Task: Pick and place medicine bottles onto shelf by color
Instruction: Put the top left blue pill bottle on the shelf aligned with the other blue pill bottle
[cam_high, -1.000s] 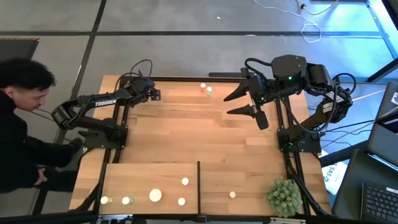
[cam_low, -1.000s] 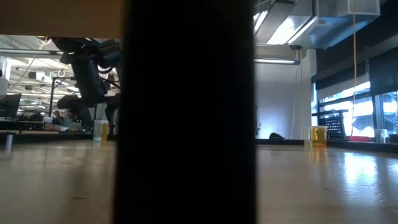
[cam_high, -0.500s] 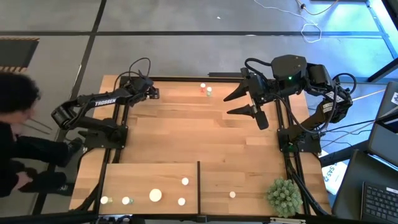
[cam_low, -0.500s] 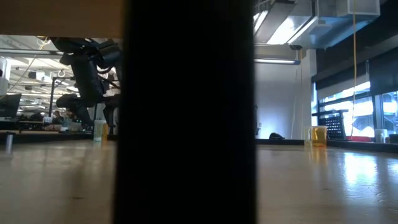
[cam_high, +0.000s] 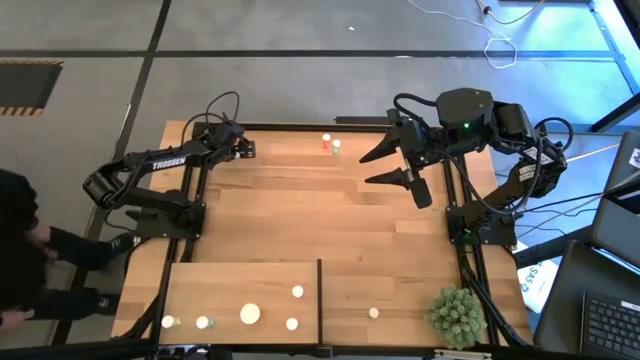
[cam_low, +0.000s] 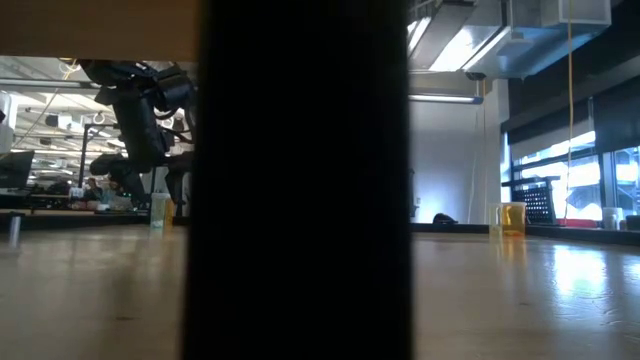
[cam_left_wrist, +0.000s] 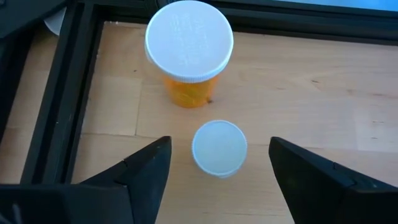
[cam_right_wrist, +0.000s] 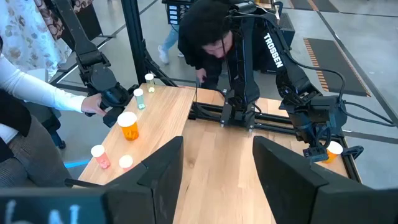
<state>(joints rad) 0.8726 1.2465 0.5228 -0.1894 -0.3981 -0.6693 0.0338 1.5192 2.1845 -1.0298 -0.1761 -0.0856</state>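
From above, I count five white caps on the shelf (cam_high: 240, 280) left of its dark divider (cam_high: 319, 300) and one cap (cam_high: 373, 313) on the right side, so I judge part of the sorting done; two bottles, one reddish (cam_high: 326, 141) and one greenish (cam_high: 336, 147), stand at the far edge of the table between my arms, not yet shelved. My left gripper (cam_high: 247, 151) sits at the far left corner, my right gripper (cam_high: 385, 166) hangs part open over the far right part of the board, holding nothing. The low view is mostly blocked by a dark upright; beside it I make out a pale bottle (cam_low: 159, 208) on one side and an orange one (cam_low: 512, 217) on the other. Through my left wrist I see my fingers (cam_left_wrist: 146, 171) apart and empty, with a small white-capped bottle (cam_left_wrist: 219, 148) between them and a wider orange bottle (cam_left_wrist: 188, 56) just beyond it; I judge these remain to be picked. My right wrist view shows my part-open fingers (cam_right_wrist: 161, 165) over bare wood and several bottles on the distant shelf, among them an orange one (cam_right_wrist: 129, 126), with a person's hand (cam_right_wrist: 94, 106) reaching near them.
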